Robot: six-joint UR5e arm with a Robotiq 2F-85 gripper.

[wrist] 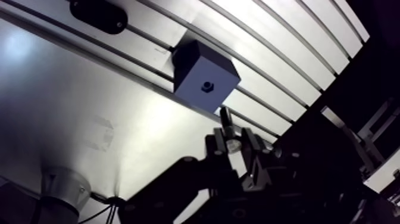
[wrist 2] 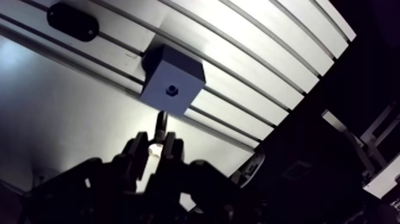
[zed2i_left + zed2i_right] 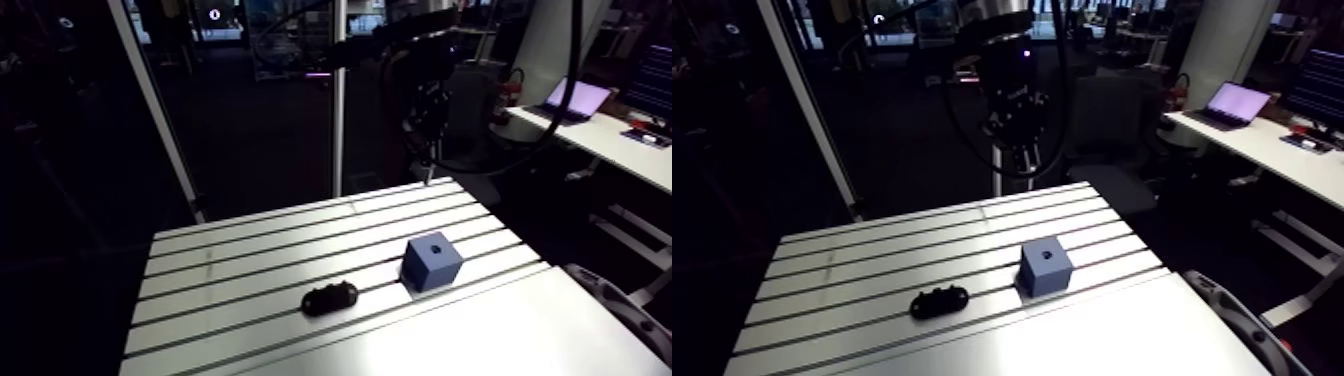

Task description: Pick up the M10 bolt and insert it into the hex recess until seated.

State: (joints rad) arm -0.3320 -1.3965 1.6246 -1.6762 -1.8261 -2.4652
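Observation:
A blue cube (image 3: 432, 262) stands on the slotted table (image 3: 250, 250), with a small dark hex recess (image 1: 207, 87) in its upper face. In the wrist view my gripper (image 1: 232, 142) is shut on a bolt (image 1: 225, 117). The bolt's dark shank sticks out past the fingertips and points toward the cube. The bolt tip is short of the cube and does not touch it. In the arm view the gripper (image 3: 1024, 150) hangs well above the table's far edge, behind the cube.
A black oblong part (image 3: 329, 297) lies on the slats to the left of the cube. A smooth plate (image 3: 480, 335) covers the table's near part. The arm's grey round base (image 1: 62, 187) stands on that plate.

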